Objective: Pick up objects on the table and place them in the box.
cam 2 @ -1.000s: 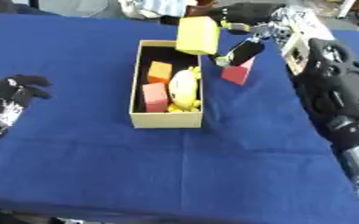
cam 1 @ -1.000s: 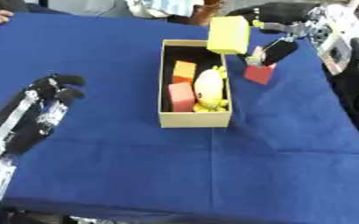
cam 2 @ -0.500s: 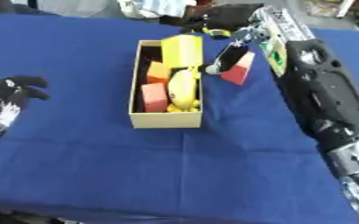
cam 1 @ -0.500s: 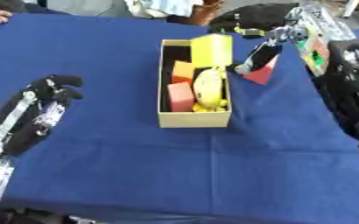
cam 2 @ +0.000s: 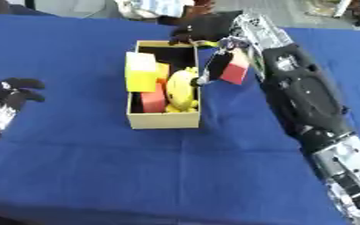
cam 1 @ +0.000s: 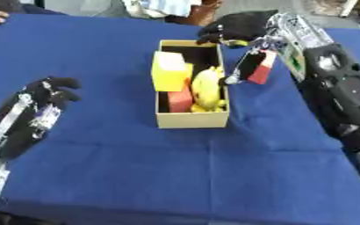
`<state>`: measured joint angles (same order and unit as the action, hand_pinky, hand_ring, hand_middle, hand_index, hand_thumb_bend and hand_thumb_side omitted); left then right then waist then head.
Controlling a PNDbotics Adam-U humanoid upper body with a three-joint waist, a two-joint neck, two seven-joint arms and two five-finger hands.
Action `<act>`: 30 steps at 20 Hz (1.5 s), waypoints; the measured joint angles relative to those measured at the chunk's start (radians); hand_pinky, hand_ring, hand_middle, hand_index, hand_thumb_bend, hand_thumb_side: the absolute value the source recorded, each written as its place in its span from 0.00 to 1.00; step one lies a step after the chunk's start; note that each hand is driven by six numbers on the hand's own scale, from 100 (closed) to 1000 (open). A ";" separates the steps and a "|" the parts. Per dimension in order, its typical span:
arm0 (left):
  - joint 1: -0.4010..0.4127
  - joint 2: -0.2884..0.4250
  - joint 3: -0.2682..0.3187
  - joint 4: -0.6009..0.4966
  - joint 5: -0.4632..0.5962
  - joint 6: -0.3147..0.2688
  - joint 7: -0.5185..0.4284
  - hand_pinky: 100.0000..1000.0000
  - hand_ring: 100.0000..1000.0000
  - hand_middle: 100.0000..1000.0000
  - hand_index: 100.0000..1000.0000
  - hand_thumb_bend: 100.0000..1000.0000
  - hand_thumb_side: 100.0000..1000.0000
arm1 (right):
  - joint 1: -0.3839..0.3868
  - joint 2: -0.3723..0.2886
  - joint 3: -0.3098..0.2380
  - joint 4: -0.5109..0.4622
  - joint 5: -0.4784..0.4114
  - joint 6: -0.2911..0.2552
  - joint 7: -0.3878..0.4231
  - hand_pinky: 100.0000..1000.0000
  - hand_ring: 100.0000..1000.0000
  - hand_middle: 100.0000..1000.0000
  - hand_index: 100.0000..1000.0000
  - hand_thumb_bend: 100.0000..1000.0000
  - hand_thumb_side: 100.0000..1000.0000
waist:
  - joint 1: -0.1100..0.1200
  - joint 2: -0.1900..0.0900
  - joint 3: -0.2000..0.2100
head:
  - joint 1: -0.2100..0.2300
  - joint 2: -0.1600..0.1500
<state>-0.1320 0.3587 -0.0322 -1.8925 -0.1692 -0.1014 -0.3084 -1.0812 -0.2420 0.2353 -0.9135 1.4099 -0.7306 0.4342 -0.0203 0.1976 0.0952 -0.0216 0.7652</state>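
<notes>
An open cardboard box [cam 1: 192, 121] stands in the middle of the blue table. Inside it a yellow block [cam 1: 167, 71] leans against the left wall, beside a yellow duck-like toy [cam 1: 206, 88] and a red block [cam 1: 180, 100]. Something orange [cam 2: 161, 70] shows behind the yellow block. My right hand [cam 1: 237, 28] hovers over the box's far end, fingers relaxed and holding nothing. Just right of the box, below that wrist, a red block [cam 1: 261, 68] stands on the cloth. At the left edge my left hand [cam 1: 41, 96] rests open, apart from everything.
The blue cloth [cam 1: 183, 176] covers the whole table, with wide bare room in front of the box and to its left. My right forearm [cam 1: 344, 96] runs along the right side. Light-coloured things lie beyond the far edge [cam 1: 160, 6].
The yellow block was held above the box's far right corner and now lies inside the box, let go. My right hand has swung left over the box's far end. The left hand is still.
</notes>
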 measured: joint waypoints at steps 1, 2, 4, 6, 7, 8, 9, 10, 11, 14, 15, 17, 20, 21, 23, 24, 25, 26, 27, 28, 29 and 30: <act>0.000 0.000 0.000 0.000 0.000 0.000 0.000 0.83 0.68 0.72 0.83 0.00 0.79 | 0.000 0.001 0.000 0.004 0.016 -0.005 -0.005 0.97 1.00 1.00 1.00 0.39 0.59 | 0.000 0.000 0.001 | -0.001 0.000; 0.000 0.000 0.000 0.000 0.000 0.000 0.000 0.83 0.68 0.72 0.83 0.00 0.79 | 0.000 0.001 -0.001 0.007 0.033 -0.010 -0.010 0.97 1.00 1.00 1.00 0.39 0.58 | 0.000 0.000 0.001 | -0.002 0.000; 0.000 0.000 0.000 0.000 0.000 0.001 -0.001 0.83 0.68 0.72 0.83 0.00 0.79 | 0.000 0.001 -0.003 0.015 0.064 -0.023 -0.023 0.97 1.00 1.00 1.00 0.40 0.56 | 0.000 0.000 0.001 | -0.003 0.000; 0.000 0.000 0.000 0.000 0.000 0.001 -0.001 0.83 0.68 0.72 0.83 0.00 0.79 | 0.000 0.002 -0.015 0.023 0.091 -0.036 -0.042 0.97 1.00 1.00 1.00 0.37 0.52 | 0.000 0.000 0.001 | -0.003 0.000; 0.000 0.000 0.000 0.000 0.000 0.001 -0.001 0.83 0.68 0.72 0.83 0.00 0.79 | 0.001 0.002 -0.023 0.029 0.103 -0.043 -0.053 0.97 1.00 1.00 1.00 0.33 0.50 | 0.000 0.000 0.001 | -0.003 0.000; 0.000 0.000 0.000 0.000 0.000 0.001 -0.001 0.83 0.68 0.72 0.83 0.00 0.79 | 0.003 0.001 -0.032 0.036 0.112 -0.048 -0.065 0.96 1.00 1.00 1.00 0.26 0.45 | 0.000 0.000 0.001 | -0.002 0.000; 0.000 0.000 0.000 0.000 0.000 0.001 -0.001 0.83 0.68 0.72 0.83 0.00 0.79 | 0.006 0.000 -0.042 0.044 0.115 -0.053 -0.077 0.96 1.00 1.00 1.00 0.25 0.44 | 0.000 0.000 0.000 | 0.000 0.000; 0.001 0.000 0.000 0.000 0.000 0.001 -0.001 0.83 0.68 0.72 0.83 0.00 0.79 | 0.009 -0.003 -0.053 0.053 0.116 -0.056 -0.088 0.96 1.00 1.00 1.00 0.23 0.43 | 0.000 0.000 -0.001 | 0.001 0.000; 0.001 0.000 0.000 0.000 0.000 0.001 -0.001 0.83 0.68 0.72 0.83 0.00 0.79 | 0.010 -0.007 -0.064 0.064 0.113 -0.058 -0.098 0.95 1.00 1.00 1.00 0.11 0.35 | 0.000 0.000 -0.001 | 0.003 0.000; 0.004 0.000 0.000 0.000 0.000 0.001 -0.001 0.83 0.68 0.72 0.83 0.00 0.79 | 0.017 -0.028 -0.108 0.102 0.084 -0.067 -0.127 0.93 1.00 1.00 1.00 0.00 0.20 | 0.000 0.000 -0.006 | 0.011 0.000; 0.004 0.000 0.000 0.000 0.000 0.001 -0.001 0.83 0.68 0.72 0.83 0.00 0.79 | 0.017 -0.035 -0.126 0.119 0.071 -0.072 -0.138 0.92 1.00 1.00 1.00 0.00 0.17 | 0.000 0.000 -0.008 | 0.013 0.000; 0.005 0.000 0.000 0.000 0.000 0.001 -0.001 0.83 0.68 0.72 0.83 0.00 0.79 | 0.017 -0.049 -0.164 0.158 0.041 -0.086 -0.160 0.91 1.00 1.00 1.00 0.00 0.12 | 0.000 0.000 -0.009 | 0.018 0.000; 0.007 0.000 0.000 0.000 0.000 0.001 -0.001 0.83 0.68 0.72 0.83 0.00 0.79 | 0.017 -0.064 -0.218 0.223 -0.005 -0.103 -0.191 0.90 1.00 1.00 1.00 0.00 0.10 | 0.000 0.000 -0.012 | 0.021 0.000; 0.007 0.000 0.000 0.000 0.000 0.001 -0.001 0.83 0.68 0.72 0.83 0.00 0.79 | 0.017 -0.068 -0.233 0.245 -0.021 -0.108 -0.200 0.89 1.00 1.00 1.00 0.00 0.10 | 0.000 0.000 -0.013 | 0.022 0.000; 0.008 0.000 0.000 0.000 0.000 0.001 -0.001 0.83 0.68 0.72 0.83 0.00 0.79 | 0.016 -0.075 -0.257 0.282 -0.053 -0.117 -0.212 0.89 0.99 1.00 1.00 0.00 0.11 | 0.000 0.000 -0.014 | 0.025 0.000; 0.008 0.000 0.000 0.000 -0.001 0.001 -0.001 0.83 0.68 0.72 0.83 0.00 0.79 | 0.016 -0.078 -0.265 0.295 -0.071 -0.119 -0.215 0.89 0.99 1.00 1.00 0.00 0.11 | 0.000 0.000 -0.014 | 0.026 0.000; 0.008 0.000 0.001 0.000 -0.001 0.001 -0.001 0.83 0.68 0.72 0.83 0.00 0.79 | 0.016 -0.080 -0.269 0.305 -0.088 -0.121 -0.217 0.89 0.99 1.00 1.00 0.00 0.11 | 0.000 0.000 -0.014 | 0.028 0.000; 0.008 0.000 0.001 0.000 -0.001 0.001 -0.001 0.83 0.68 0.72 0.83 0.00 0.79 | 0.016 -0.081 -0.272 0.312 -0.105 -0.123 -0.216 0.89 0.99 1.00 1.00 0.00 0.11 | 0.000 0.000 -0.015 | 0.029 0.000; 0.008 0.000 0.001 0.000 -0.002 0.001 -0.001 0.83 0.68 0.72 0.83 0.00 0.79 | 0.016 -0.081 -0.272 0.315 -0.123 -0.124 -0.214 0.89 0.98 1.00 1.00 0.00 0.11 | 0.000 0.000 -0.015 | 0.030 0.000; 0.008 0.000 0.001 0.000 -0.002 0.001 -0.001 0.83 0.68 0.72 0.83 0.00 0.79 | 0.016 -0.082 -0.272 0.317 -0.141 -0.125 -0.212 0.89 0.98 1.00 1.00 0.00 0.11 | 0.000 0.000 -0.015 | 0.030 0.000; 0.008 0.000 0.001 0.000 -0.002 0.001 -0.001 0.83 0.68 0.72 0.83 0.00 0.79 | 0.016 -0.082 -0.272 0.317 -0.159 -0.127 -0.208 0.88 0.98 1.00 1.00 0.00 0.11 | 0.000 0.000 -0.015 | 0.030 0.000; 0.008 0.000 0.001 0.000 -0.002 0.001 -0.001 0.83 0.68 0.72 0.83 0.00 0.79 | 0.015 -0.082 -0.272 0.318 -0.176 -0.130 -0.205 0.88 0.97 1.00 1.00 0.00 0.11 | 0.000 0.000 -0.015 | 0.030 0.000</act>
<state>-0.1236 0.3585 -0.0315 -1.8921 -0.1717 -0.1003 -0.3091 -1.0666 -0.3240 -0.0371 -0.5960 1.2337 -0.8603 0.2295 -0.0203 0.1976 0.0805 0.0083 0.7652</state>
